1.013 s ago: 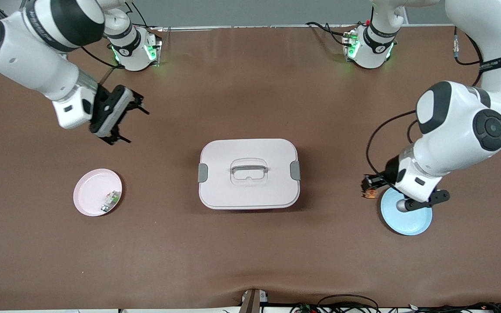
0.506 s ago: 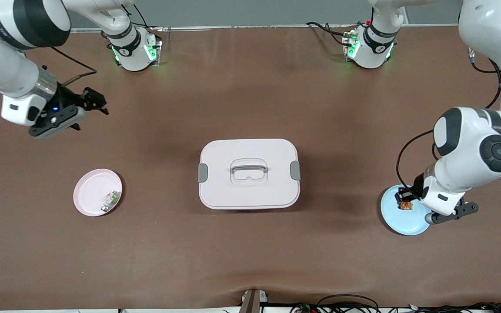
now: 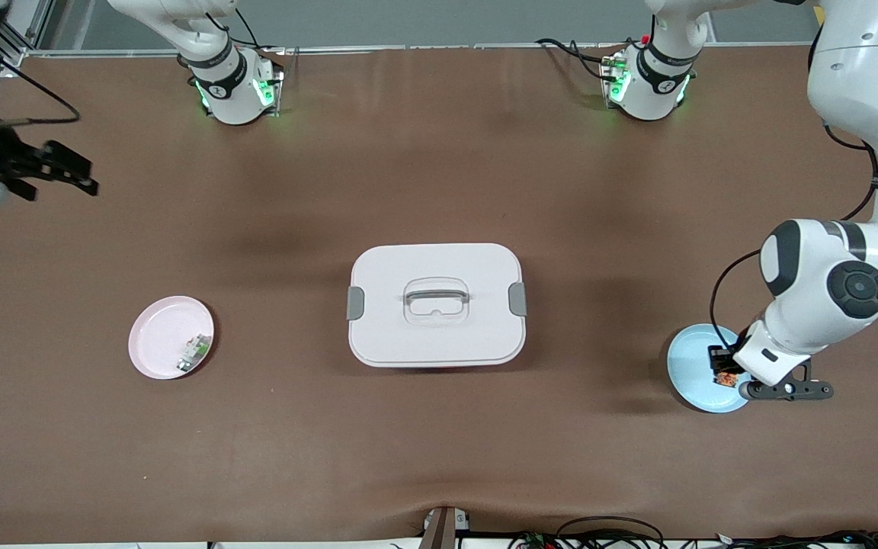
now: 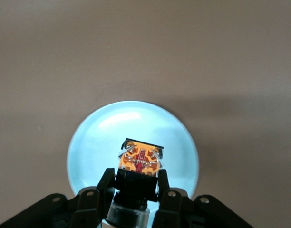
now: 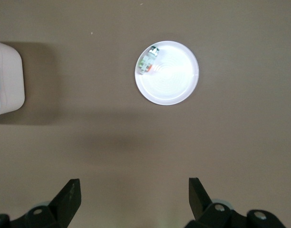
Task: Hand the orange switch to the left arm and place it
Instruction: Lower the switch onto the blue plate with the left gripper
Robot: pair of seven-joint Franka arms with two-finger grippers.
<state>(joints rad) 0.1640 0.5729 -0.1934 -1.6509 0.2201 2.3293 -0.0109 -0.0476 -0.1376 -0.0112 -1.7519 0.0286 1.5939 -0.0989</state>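
Orange switch (image 4: 139, 164): clamped between the closed fingers of the left gripper (image 3: 727, 372), just over the blue plate (image 3: 689, 364) at the left arm's end of the table, well apart from the box (image 3: 436, 305). Right gripper (image 3: 43, 171): spread wide, nothing held, parked well apart from the box toward the right arm's end. Step judged in hand: placing on the blue plate; a short descent and release are called for next.

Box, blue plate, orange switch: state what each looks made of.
Box: probably plastic, smooth matte white, with rounded moulded corners and grey clasps.
Blue plate: likely glossy plastic or glazed ware; a soft highlight shows on it.
Orange switch: black body, seemingly plastic, with an orange end that looks translucent and shows metallic-looking contacts.
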